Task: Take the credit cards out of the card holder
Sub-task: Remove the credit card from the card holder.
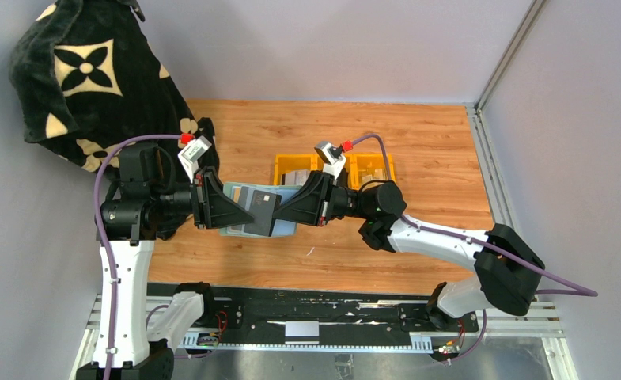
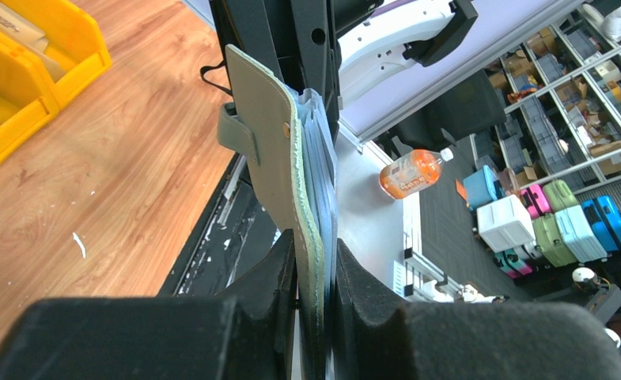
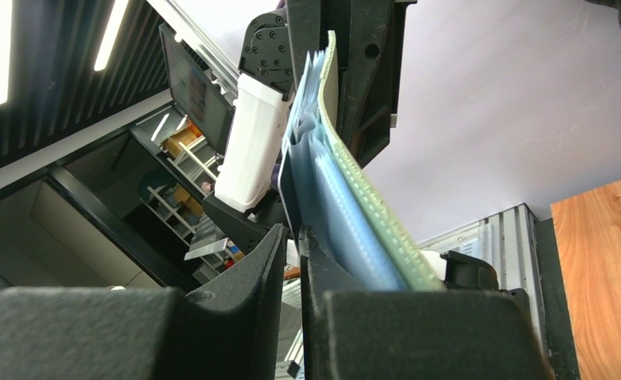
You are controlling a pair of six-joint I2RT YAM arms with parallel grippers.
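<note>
The card holder [image 1: 233, 192] hangs in the air between both arms over the table's middle. My left gripper [image 1: 240, 212] is shut on it; in the left wrist view the sage-green cover [image 2: 263, 119] with its snap tab and the blue sleeves sit squeezed between the jaws of the left gripper [image 2: 316, 265]. A dark credit card [image 1: 261, 207] shows on the holder's open face. My right gripper [image 1: 282, 212] reaches past the holder's right edge to the dark card's right edge. In the right wrist view the right gripper [image 3: 293, 233] keeps a narrow slit, the card's thin edge [image 3: 282, 186] running down to its tips, the green cover [image 3: 362, 198] outside.
Two yellow bins [image 1: 335, 168] holding flat items stand just behind the grippers, also seen as a yellow bin [image 2: 38, 47] from the left wrist. A black patterned blanket [image 1: 85, 71] is heaped at the back left. A metal rail [image 1: 481, 142] borders the wooden table on the right.
</note>
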